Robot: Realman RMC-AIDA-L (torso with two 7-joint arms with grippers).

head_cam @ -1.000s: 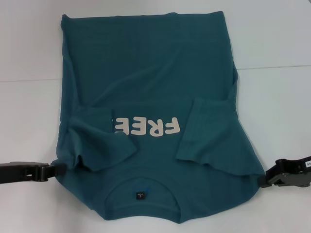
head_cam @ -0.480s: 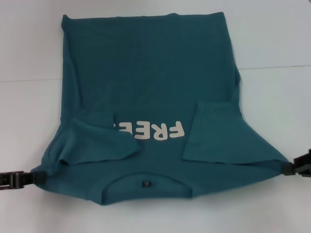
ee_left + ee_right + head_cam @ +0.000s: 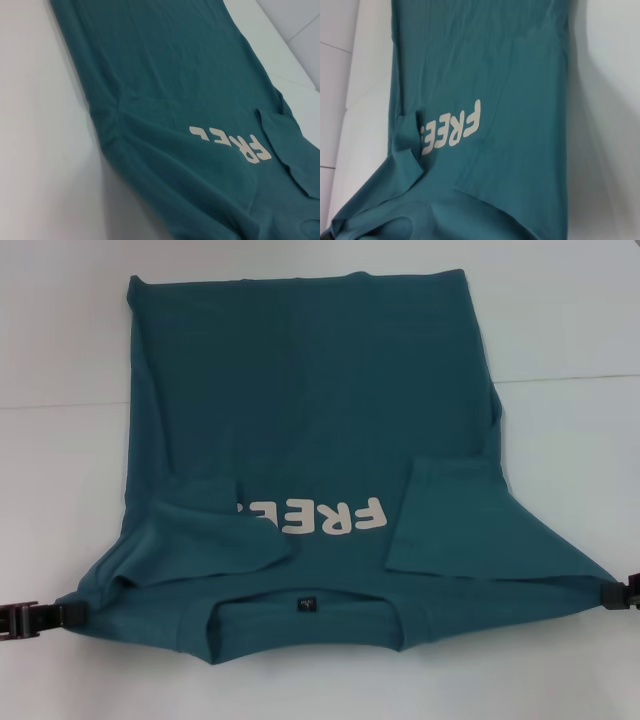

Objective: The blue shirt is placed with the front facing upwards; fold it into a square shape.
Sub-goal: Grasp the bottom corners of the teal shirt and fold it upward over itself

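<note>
A blue shirt (image 3: 310,410) lies spread on a white worktop (image 3: 570,330), front side up, its white "FREE" lettering (image 3: 325,518) reading upside down from the head camera. The collar end is nearest the robot, and a small dark neck label (image 3: 305,604) shows just inside the neckline. The hem end lies flat at the far side of the worktop.

Both short sleeves are folded inward over the chest: the left sleeve (image 3: 215,535) covers the end of the lettering, while the right sleeve (image 3: 450,520) lies just beside its first letter.

The two near corners at the shoulders are drawn outward into points. The left gripper (image 3: 62,614) is at the left point, low at the edge of the head view, shut on the cloth there. The right gripper (image 3: 612,596) is at the right point, at the opposite edge, likewise clamped on the fabric. Between them the shoulder line runs taut, with a fold of cloth lying across just behind the collar.

From the left wrist camera, the shirt (image 3: 170,100) runs away across the worktop (image 3: 40,150) with the lettering (image 3: 235,144) partly hidden; that arm's own fingers are out of sight. The right wrist camera shows the shirt (image 3: 510,90) and most of the lettering, with the left sleeve rumpled over its end.
</note>
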